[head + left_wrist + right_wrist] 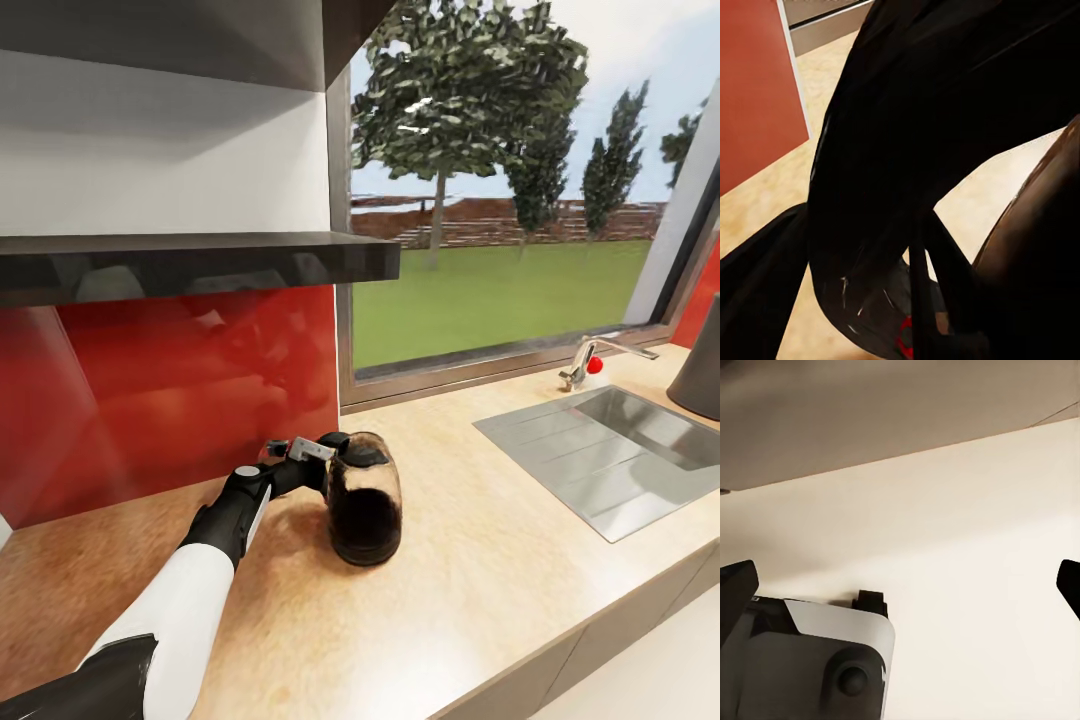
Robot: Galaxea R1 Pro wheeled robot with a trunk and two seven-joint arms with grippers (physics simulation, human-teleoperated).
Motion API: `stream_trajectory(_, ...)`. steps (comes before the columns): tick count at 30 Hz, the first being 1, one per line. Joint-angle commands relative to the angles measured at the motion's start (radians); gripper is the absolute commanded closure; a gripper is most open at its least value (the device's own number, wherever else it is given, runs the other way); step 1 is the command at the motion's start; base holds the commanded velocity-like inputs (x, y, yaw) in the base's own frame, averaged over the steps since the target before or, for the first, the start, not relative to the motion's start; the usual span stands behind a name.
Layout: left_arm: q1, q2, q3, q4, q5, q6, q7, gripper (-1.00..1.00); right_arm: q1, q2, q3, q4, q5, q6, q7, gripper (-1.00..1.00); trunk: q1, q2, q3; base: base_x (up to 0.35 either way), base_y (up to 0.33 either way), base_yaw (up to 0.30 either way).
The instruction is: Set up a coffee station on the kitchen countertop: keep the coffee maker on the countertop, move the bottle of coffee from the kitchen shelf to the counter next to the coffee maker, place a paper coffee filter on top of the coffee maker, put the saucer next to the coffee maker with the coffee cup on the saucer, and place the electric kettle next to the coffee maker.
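Overhead, left gripper grips the electric kettle handle.

- Home kitchen, simulator render.
- Long light beige wood-look countertop with inset steel sink and chrome tap.
- Glossy red backsplash, thin dark floating wall shelf above.
- Big window onto lawn and trees.

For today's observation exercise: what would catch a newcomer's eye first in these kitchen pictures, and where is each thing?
The electric kettle, glass with dark contents, stands on the kitchen countertop, with the left gripper at its black handle. Behind it a glossy red wall panel runs under the kitchen shelf. To the right lie a steel sink and a large window with trees.
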Motion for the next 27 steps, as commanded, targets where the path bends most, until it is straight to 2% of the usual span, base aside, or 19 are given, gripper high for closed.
stream_trajectory(1, -0.001, -0.002, 0.008, -0.002, -0.001, 0.006, -0.009, 1.00, -0.001, 0.000, 0.009, -0.001, -0.009, -0.001, -0.002, -1.00, 0.000, -0.002, -0.002, 0.000, 0.000, 0.000)
stream_trajectory(5, -0.001, -0.002, 0.007, -0.004, 0.015, 0.006, -0.009, 1.00, -0.001, 0.000, 0.009, -0.001, -0.009, -0.001, -0.002, -1.00, 0.000, -0.002, -0.002, 0.000, 0.000, 0.000)
stream_trajectory(16, -0.016, -0.002, 0.005, -0.024, 0.020, 0.019, -0.005, 1.00, -0.001, -0.002, 0.007, -0.001, -0.013, -0.002, -0.002, -1.00, 0.000, -0.002, -0.002, 0.000, 0.000, 0.000)
stream_trajectory(18, -0.017, -0.002, 0.005, -0.025, 0.034, 0.020, -0.004, 1.00, -0.001, -0.002, 0.007, -0.001, -0.013, -0.002, -0.002, -1.00, 0.000, -0.002, -0.002, 0.000, 0.000, 0.000)
stream_trajectory(20, -0.020, -0.002, 0.004, -0.025, 0.069, 0.029, -0.003, 1.00, -0.001, -0.002, 0.007, -0.001, -0.013, -0.002, -0.002, -1.00, 0.000, -0.002, -0.002, 0.000, 0.000, 0.000)
stream_trajectory(21, -0.025, -0.002, 0.003, -0.026, 0.081, 0.039, -0.002, 1.00, -0.001, -0.002, 0.007, -0.001, -0.013, -0.002, -0.002, -1.00, 0.000, -0.002, -0.002, 0.000, 0.000, 0.000)
stream_trajectory(22, -0.038, -0.002, 0.000, -0.052, 0.100, 0.085, -0.002, 1.00, -0.001, -0.002, 0.007, -0.001, -0.014, -0.002, -0.002, -1.00, 0.000, -0.002, -0.002, 0.000, 0.000, 0.000)
stream_trajectory(27, -0.031, -0.001, -0.001, -0.164, 0.105, 0.152, 0.000, 1.00, -0.001, -0.002, 0.007, -0.001, -0.014, -0.003, -0.003, -1.00, 0.000, -0.002, -0.002, 0.000, 0.000, 0.000)
